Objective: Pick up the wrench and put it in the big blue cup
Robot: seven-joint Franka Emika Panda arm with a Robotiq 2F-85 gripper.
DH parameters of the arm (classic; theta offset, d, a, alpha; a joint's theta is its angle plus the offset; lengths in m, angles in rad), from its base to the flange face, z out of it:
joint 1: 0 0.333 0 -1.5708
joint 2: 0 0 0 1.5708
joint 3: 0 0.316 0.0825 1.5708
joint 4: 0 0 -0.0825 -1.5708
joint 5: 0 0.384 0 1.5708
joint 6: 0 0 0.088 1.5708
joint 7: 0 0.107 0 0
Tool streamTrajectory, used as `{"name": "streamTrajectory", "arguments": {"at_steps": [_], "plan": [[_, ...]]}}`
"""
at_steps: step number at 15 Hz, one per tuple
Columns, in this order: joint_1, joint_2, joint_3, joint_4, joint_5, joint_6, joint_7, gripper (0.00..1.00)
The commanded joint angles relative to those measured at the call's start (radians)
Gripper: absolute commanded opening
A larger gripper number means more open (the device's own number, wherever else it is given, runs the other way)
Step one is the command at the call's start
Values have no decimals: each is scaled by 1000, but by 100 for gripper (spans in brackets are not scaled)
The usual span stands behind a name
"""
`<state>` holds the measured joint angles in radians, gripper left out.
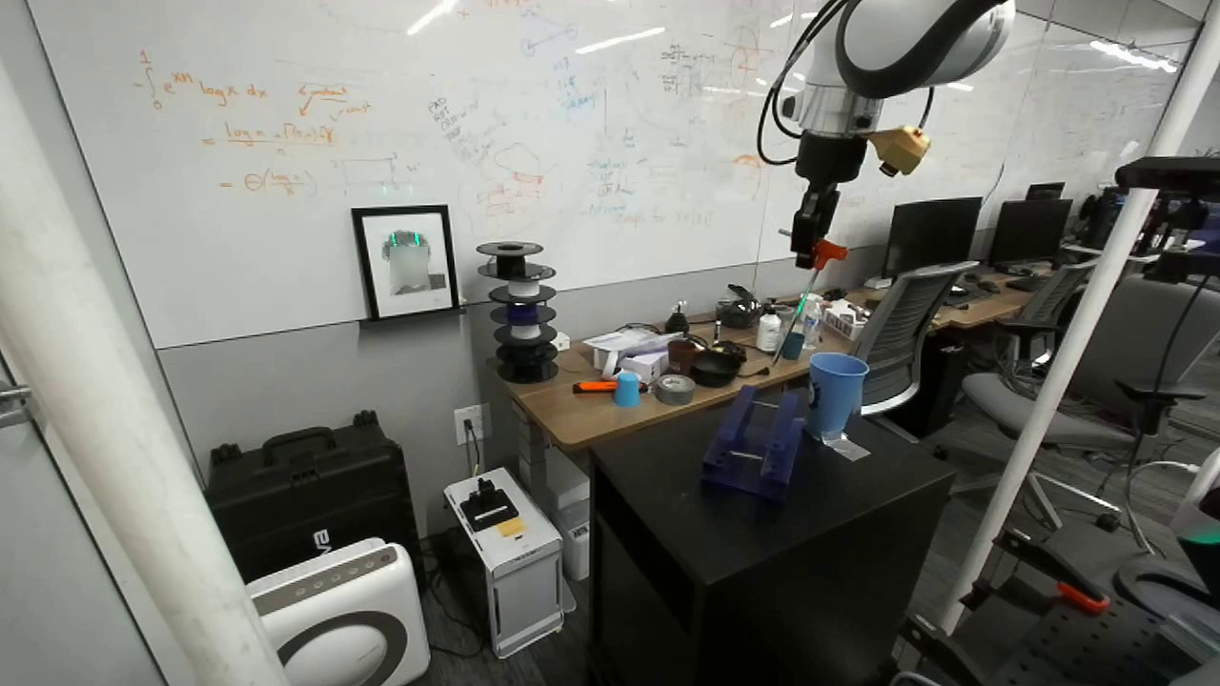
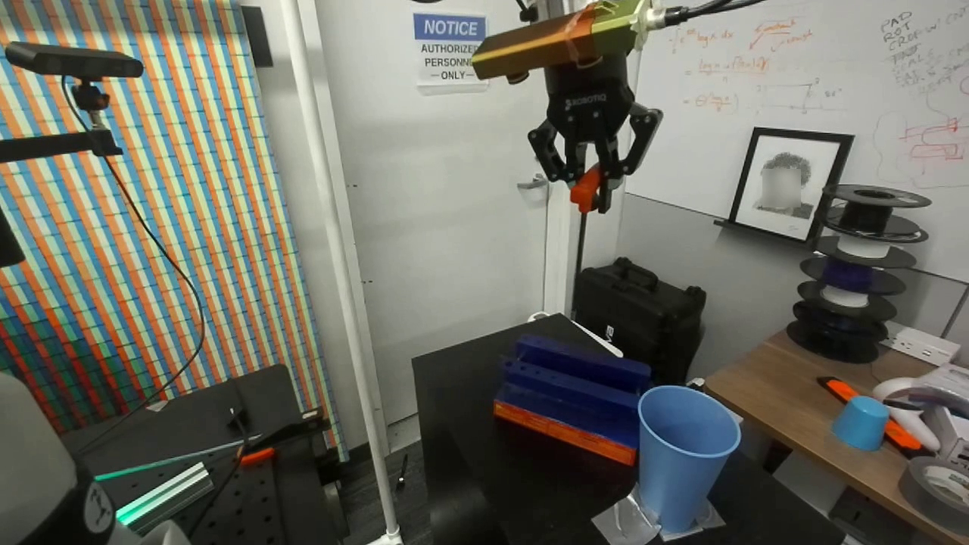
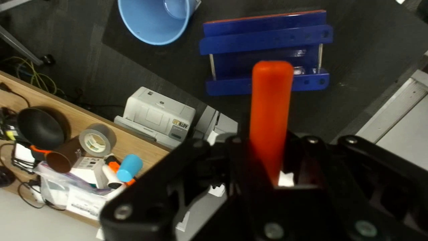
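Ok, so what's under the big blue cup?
Shiny see-through strips, maybe tape, poke out around the foot of the big blue cup, on the black cabinet. The cup hides whatever is right beneath.

Near an edge of the matt black table (image 1: 658, 495), the big blue cup (image 2: 685, 469) is showing smooth plastic. The blue rack (image 3: 264, 43) is looking glossy; the wrench (image 3: 271, 113) is showing a smooth handle.
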<state>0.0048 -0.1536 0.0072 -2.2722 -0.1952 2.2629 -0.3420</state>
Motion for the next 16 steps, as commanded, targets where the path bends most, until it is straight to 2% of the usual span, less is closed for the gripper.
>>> {"name": "streamTrajectory", "arguments": {"at_steps": [1, 9, 16], "plan": [[-34, 0, -30, 29, -59, 3, 59, 13], [-109, 54, -86, 62, -156, 8, 191, 12], [-121, 180, -106, 80, -175, 43, 266, 12]]}}
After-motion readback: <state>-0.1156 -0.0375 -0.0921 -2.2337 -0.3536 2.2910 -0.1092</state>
